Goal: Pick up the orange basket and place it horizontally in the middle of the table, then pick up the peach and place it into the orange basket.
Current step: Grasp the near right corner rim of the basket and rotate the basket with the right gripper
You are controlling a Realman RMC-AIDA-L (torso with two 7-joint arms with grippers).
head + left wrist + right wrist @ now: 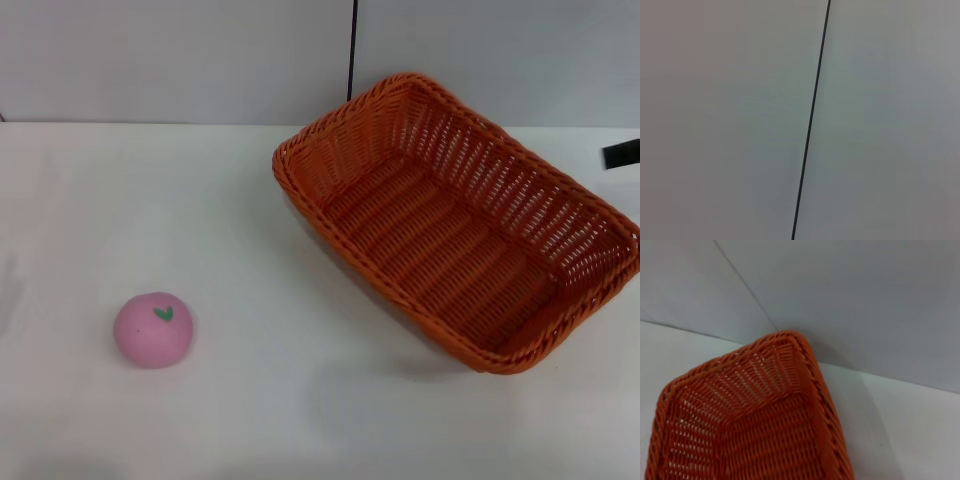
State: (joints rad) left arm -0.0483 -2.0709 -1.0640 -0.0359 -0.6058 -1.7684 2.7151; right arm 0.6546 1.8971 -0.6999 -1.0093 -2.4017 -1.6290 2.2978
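The orange basket [460, 220] lies on the white table [300, 400] in the right half of the head view. Its long side runs diagonally from the back middle to the right front, and it holds nothing. The right wrist view looks down at one corner of the orange basket [755, 420] from close by, without showing any fingers. A small dark piece of my right gripper [622, 155] pokes in at the right edge, just beyond the basket's far rim. The pink peach [153, 330] sits alone at the front left, its green leaf mark facing up. My left gripper is out of view.
A grey wall [180, 60] with a thin black vertical seam [352, 50] stands behind the table. The left wrist view shows only that wall [720, 120] and the seam [812, 120]. Bare tabletop lies between the peach and the basket.
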